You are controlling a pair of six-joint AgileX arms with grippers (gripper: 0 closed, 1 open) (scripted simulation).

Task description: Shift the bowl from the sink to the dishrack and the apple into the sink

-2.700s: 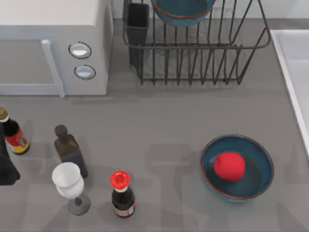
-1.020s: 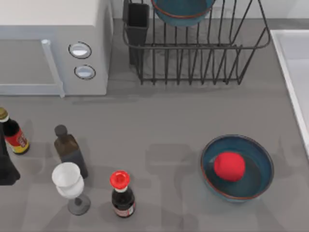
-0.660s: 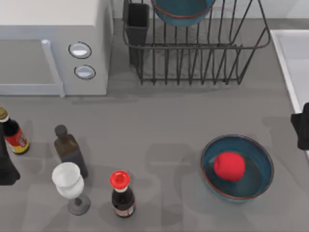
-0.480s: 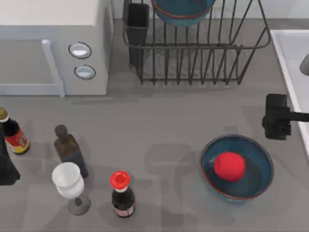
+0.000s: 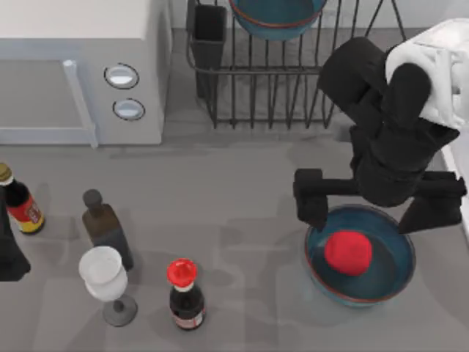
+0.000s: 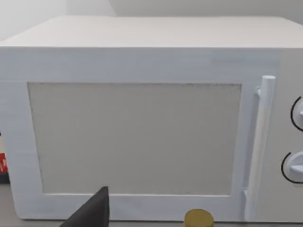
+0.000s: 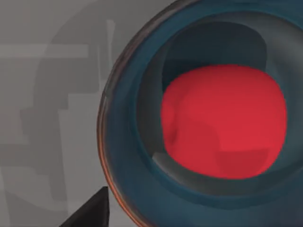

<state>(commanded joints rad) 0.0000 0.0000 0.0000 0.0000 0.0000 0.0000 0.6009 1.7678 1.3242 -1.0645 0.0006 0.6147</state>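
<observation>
The red apple (image 5: 348, 253) (image 7: 225, 120) lies inside a teal-blue bowl (image 5: 392, 273) (image 7: 125, 142) that stands on the grey counter at the front right. My right gripper (image 5: 364, 220) hovers open over this bowl's far rim, with one finger near its left side and the other near its right. A matching bowl (image 5: 275, 18) sits in the black wire dishrack (image 5: 293, 95) at the back. A strip of the sink rim (image 5: 464, 229) shows at the right edge; the arm hides the rest. My left gripper (image 5: 7, 253) stays parked at the left edge.
A white microwave (image 5: 80, 66) (image 6: 142, 118) fills the back left. A red-labelled bottle (image 5: 20, 204), a dark bottle (image 5: 106, 229), a white goblet (image 5: 102, 275) and a red-capped bottle (image 5: 185, 293) stand front left. The dishrack's cutlery cup (image 5: 209, 33) is at its left corner.
My right arm has swung in from the right edge and now hangs over the bowl with the apple. Bowl, apple and left arm have not moved.
</observation>
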